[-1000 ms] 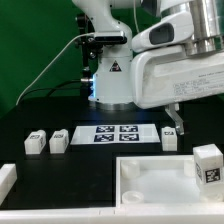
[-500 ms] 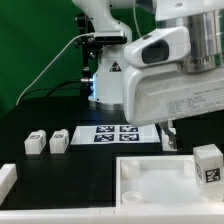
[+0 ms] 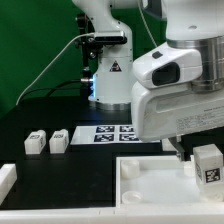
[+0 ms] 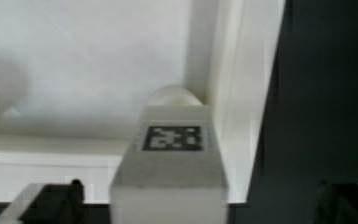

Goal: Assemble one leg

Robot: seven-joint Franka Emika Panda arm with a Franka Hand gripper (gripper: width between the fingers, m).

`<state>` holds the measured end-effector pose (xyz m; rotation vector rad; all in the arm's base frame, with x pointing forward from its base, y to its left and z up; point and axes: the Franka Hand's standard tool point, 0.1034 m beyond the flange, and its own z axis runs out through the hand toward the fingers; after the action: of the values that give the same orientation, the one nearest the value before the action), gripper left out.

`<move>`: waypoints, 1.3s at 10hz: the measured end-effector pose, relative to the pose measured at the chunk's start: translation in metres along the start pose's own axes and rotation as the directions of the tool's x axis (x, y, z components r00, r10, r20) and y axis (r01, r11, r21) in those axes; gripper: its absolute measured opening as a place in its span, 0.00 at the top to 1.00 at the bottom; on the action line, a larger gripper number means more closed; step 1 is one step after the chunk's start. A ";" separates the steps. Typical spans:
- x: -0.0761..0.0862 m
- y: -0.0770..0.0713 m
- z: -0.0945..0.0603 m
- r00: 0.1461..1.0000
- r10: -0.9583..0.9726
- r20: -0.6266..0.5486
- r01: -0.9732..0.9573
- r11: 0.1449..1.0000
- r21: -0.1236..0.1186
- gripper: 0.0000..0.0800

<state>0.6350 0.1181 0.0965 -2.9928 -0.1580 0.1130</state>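
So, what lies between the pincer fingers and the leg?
Nothing. In the wrist view the leg sits between the fingers of the open pincer. Both gaps are bare, with only the tray and black table behind.

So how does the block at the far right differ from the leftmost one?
The right block stands tall in the tray, tag facing the camera; the leftmost block lies low, tag up. The gripper is beside the right block, far from the leftmost block. Both are white and tagged.
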 end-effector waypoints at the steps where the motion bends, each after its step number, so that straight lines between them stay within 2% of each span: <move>1: 0.002 -0.002 -0.001 1.000 -0.003 -0.003 0.003 1.000 0.000 0.19; 4: 0.001 0.000 -0.001 1.000 -0.002 -0.003 0.002 1.000 -0.001 0.20; 6: 0.001 0.000 -0.001 1.000 -0.002 -0.003 0.002 1.000 -0.001 0.63; 11: 0.002 0.000 0.000 0.997 0.081 -0.014 -0.081 0.997 0.003 0.63; 12: 0.002 0.002 0.000 0.955 0.290 -0.069 -0.288 0.957 0.032 0.63; 13: 0.002 0.006 0.001 0.867 0.491 -0.089 -0.483 0.871 0.092 0.63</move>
<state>0.6371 0.1122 0.0948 -2.8869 0.6088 0.0041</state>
